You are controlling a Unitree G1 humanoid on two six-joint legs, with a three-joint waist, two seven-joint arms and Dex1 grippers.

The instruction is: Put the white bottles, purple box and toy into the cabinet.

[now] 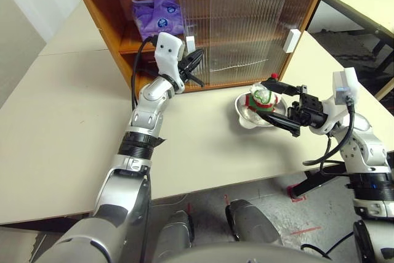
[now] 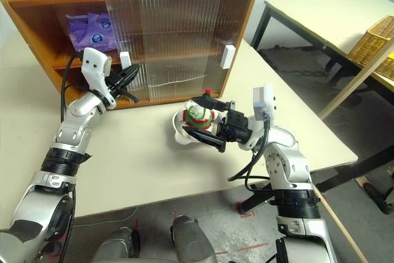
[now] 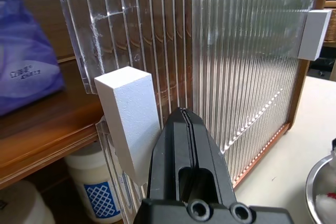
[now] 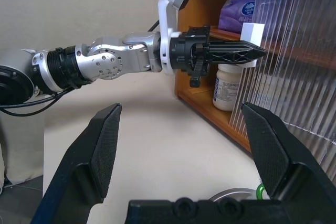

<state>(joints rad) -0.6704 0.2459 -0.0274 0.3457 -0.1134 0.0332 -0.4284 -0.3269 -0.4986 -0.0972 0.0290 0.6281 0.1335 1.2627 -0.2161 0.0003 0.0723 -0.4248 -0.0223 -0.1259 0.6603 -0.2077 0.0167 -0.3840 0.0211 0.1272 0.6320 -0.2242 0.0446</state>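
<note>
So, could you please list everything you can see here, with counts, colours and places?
cabinet: one, wooden, at the back of the table, left side open.
sliding doors: ribbed, translucent, covering the cabinet's middle and right.
door handles: two, white; one at the left door's edge, one further right.
purple box: one, lilac, on the upper shelf.
white bottles: two on the lower shelf, one partly seen.
bowl: one, metal, on the table before the cabinet.
toy: one, pale with red and green, in the bowl.
tables: two, cream.
left gripper: shut, tip beside the left handle.
right gripper: open, by the bowl.
</note>
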